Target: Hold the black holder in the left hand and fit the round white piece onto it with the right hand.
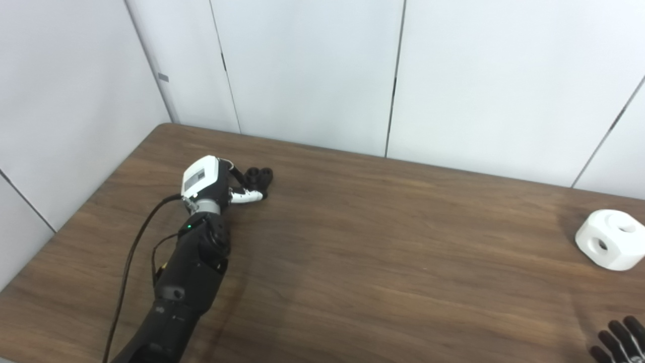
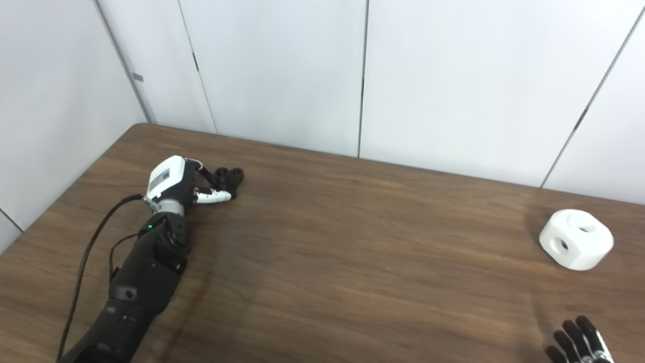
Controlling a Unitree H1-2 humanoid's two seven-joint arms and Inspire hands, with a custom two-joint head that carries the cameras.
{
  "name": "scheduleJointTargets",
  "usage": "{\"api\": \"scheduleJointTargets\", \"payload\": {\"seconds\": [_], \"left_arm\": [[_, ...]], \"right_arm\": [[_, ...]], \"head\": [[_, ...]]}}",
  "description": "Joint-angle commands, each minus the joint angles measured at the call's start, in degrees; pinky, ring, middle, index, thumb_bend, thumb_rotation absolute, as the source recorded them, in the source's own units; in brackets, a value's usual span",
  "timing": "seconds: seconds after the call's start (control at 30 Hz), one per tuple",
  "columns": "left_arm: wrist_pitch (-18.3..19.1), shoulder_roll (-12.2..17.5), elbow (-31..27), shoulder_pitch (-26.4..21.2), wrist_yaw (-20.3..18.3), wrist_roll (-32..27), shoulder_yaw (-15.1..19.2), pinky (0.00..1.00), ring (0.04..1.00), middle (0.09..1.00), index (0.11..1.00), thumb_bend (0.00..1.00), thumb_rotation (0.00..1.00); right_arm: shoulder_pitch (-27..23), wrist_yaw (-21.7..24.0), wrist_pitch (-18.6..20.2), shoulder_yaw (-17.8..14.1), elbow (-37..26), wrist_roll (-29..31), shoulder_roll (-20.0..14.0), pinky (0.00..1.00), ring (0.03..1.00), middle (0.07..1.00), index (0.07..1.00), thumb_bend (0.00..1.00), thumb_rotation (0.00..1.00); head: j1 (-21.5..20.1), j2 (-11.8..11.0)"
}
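While only its dark fingertips are showing at the bottom right corner, the right hand [image 2: 579,344] is hovering low over the table [image 2: 352,262], fingers spread apart and holding nothing. In the right eye view more of these fingers is coming into sight, several of them fanned with light patches near the base; in the left eye view the same hand [image 1: 621,341] is sitting tighter against the corner and is partly cut off by the frame.

Coming in from the bottom left, the black left forearm is stretching up across the wooden surface, with a black cable [image 1: 132,252] looping alongside it and a small green light glowing near the wrist.

Farther along the right edge, the round white piece [image 2: 576,239] is resting on the table, well apart from the right hand and far from the left one. It is showing a hole on its side and another opening on its top face. In the left eye view it is lying closer to the picture's right edge.

Beyond the wrist, the left hand [image 1: 221,184], white-backed, is lying at the far left part of the table with its fingers curling around the black holder [image 1: 259,175]. Two rounded black ends of the holder are poking out past the fingers, close to the tabletop. Whether the holder is lifted or touching the wood cannot be told.

Behind the table, pale wall panels [image 2: 277,70] are standing.
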Motion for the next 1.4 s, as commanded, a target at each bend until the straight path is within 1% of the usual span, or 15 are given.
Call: {"api": "scheduleJointTargets", "payload": {"seconds": [0.0,0.17,0.3,0.5,0.6,0.77,0.83,0.97,1.13,1.23,1.3,1.37], "left_arm": [[0.1,1.0,-0.6,-0.5,0.3,-1.2,-0.6,0.78,0.861,0.787,0.484,0.52,0.04],[0.4,1.6,-0.8,-0.4,-0.2,-2.3,-1.5,0.76,0.846,0.779,0.485,0.52,0.04],[0.6,1.9,-1.4,-0.3,-0.5,-2.9,-2.1,0.74,0.831,0.766,0.485,0.52,0.04],[0.6,2.5,-3.5,0.2,-2.2,-3.9,-2.9,0.75,0.833,0.768,0.485,0.52,0.04],[0.6,2.4,-5.6,0.8,-3.6,-3.8,-3.4,0.75,0.845,0.780,0.487,0.51,0.04],[0.7,2.0,-9.4,2.0,-7.2,-2.7,-4.2,0.74,0.855,0.795,0.489,0.51,0.04],[0.7,1.8,-11.4,2.6,-9.3,-2.9,-4.6,0.75,0.862,0.800,0.490,0.51,0.04],[0.7,1.4,-15.2,3.9,-12.1,-3.2,-5.7,0.75,0.865,0.807,0.490,0.51,0.04],[0.6,1.0,-20.9,5.8,-16.3,-3.2,-8.5,0.75,0.872,0.813,0.490,0.51,0.05],[0.5,1.0,-23.5,6.8,-18.1,-3.4,-10.2,0.75,0.870,0.808,0.490,0.51,0.05],[0.4,1.0,-25.8,7.7,-19.6,-3.5,-11.6,0.76,0.874,0.815,0.491,0.51,0.05],[0.1,0.7,-27.6,8.5,-20.4,-3.9,-12.5,0.77,0.882,0.825,0.491,0.51,0.05]], "right_arm": [[-0.1,0.5,-1.2,-0.7,-1.6,0.7,-1.2,0.93,0.953,0.956,0.954,0.69,1.00],[0.1,0.3,-0.8,-0.8,-2.3,0.6,-1.2,0.94,0.956,0.956,0.948,0.69,1.00],[0.1,0.4,-0.6,-0.8,-2.4,0.9,-1.2,0.93,0.953,0.954,0.949,0.68,1.00],[0.0,0.0,0.1,-0.5,-3.1,0.7,-0.8,0.93,0.948,0.945,0.948,0.67,1.00],[-0.2,-0.1,0.4,-0.4,-3.2,0.7,-0.5,0.91,0.937,0.940,0.944,0.68,1.00],[-0.5,0.0,0.3,-0.1,-3.3,0.7,-0.2,0.89,0.926,0.939,0.941,0.68,1.00],[-0.5,-0.1,0.4,0.1,-3.6,0.3,0.0,0.89,0.923,0.935,0.936,0.68,1.00],[-0.6,-0.3,0.6,0.4,-4.1,0.2,0.3,0.89,0.923,0.934,0.933,0.68,1.00],[-0.8,-0.7,1.1,0.6,-4.8,0.4,0.8,0.89,0.918,0.927,0.925,0.67,0.98],[-0.8,-1.1,1.5,0.9,-5.3,-0.2,1.1,0.89,0.924,0.928,0.922,0.68,0.98],[-0.8,-1.3,1.9,1.1,-5.8,-0.3,1.4,0.89,0.927,0.931,0.924,0.68,0.98],[-0.9,-1.5,2.3,1.4,-6.1,-0.3,1.6,0.89,0.930,0.936,0.931,0.67,0.99]], "head": [[-0.2,0.3],[-0.6,0.4],[-1.2,0.6],[-2.6,0.8],[-3.2,0.9],[-4.0,1.1],[-4.5,1.1],[-5.0,1.3],[-5.9,1.8],[-6.2,2.0],[-6.7,2.3],[-7.0,2.4]]}}
